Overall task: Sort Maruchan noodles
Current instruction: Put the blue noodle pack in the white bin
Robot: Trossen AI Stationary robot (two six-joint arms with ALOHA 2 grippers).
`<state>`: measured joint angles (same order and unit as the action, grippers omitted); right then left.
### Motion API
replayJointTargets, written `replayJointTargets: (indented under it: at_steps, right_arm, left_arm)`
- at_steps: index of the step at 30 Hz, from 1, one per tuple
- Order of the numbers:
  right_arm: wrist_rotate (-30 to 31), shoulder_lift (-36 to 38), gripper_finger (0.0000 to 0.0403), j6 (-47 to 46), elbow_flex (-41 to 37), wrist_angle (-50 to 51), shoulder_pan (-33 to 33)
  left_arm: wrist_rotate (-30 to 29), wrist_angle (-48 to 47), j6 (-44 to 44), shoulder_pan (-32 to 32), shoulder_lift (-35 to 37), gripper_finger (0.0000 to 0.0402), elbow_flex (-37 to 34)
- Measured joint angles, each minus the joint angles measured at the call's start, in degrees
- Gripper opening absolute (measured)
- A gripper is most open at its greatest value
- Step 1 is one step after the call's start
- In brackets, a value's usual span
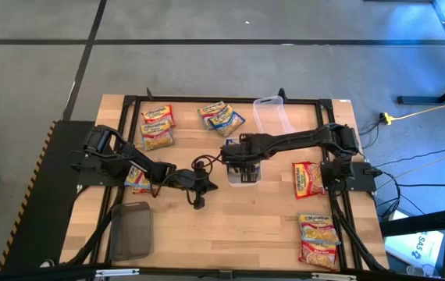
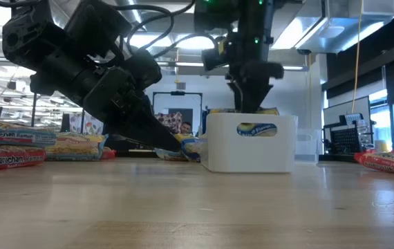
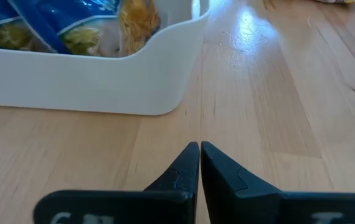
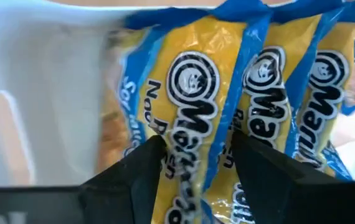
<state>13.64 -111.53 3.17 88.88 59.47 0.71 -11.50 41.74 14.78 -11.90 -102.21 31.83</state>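
Light wooden table (image 1: pixel 230 226) carrying two dark arms. The right arm reaches across to the centre, its right gripper (image 4: pixel 196 155) lowered into the white rectangular plastic tray (image 2: pixel 251 149); the fingers stand apart around the top edge of a blue-bordered yellow Maruchan noodle packet (image 4: pixel 193 93), which stands upright in the tray beside at least two more blue-bordered packets (image 4: pixel 271 106). Whether the pads touch the wrapper cannot be told. The left arm lies low just beside the tray, its left gripper (image 3: pixel 200 163) pressed together, holding nothing, tips close above the bare wood. Unsorted flat plastic packets lie in groups: a stack at the far left (image 1: pixel 157 126), blue-bordered ones at the far middle (image 1: pixel 222 117), a red-bordered packet (image 1: pixel 307 179) near the right arm's base, and more at the near right corner (image 1: pixel 318 240). A clear plastic tub (image 1: pixel 272 115) stands close behind the tray and a dark mesh basket (image 1: pixel 131 229) well apart from it. Step in hand, by judgement: depositing a blue packet among its kind. The next move calls for a straight lift clear of the tray wall, then a reach toward another loose packet
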Motion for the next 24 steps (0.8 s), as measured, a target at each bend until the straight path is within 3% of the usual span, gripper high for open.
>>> replayJointTargets:
  at_steps: [8,13,18,24]
  right_arm:
    - [-0.67,2.71,0.0193,-1.80,2.02,2.39,2.09]
    - [-0.60,8.42,0.0192,-4.35,0.60,4.84,5.59]
    - [-0.23,17.30,0.0192,-6.70,-11.16,-3.14,8.12]
    - [0.76,30.46,0.0192,-12.42,-28.72,-19.10,11.15]
  left_arm:
    - [0.06,-0.82,-0.37,0.13,0.51,0.0012,0.00]
    - [0.04,-10.40,-0.39,0.96,8.70,0.0012,0.10]
    - [0.19,-19.54,-3.58,4.45,20.25,0.0012,0.09]
    - [-4.91,-18.58,-10.67,9.11,29.72,0.0012,0.13]
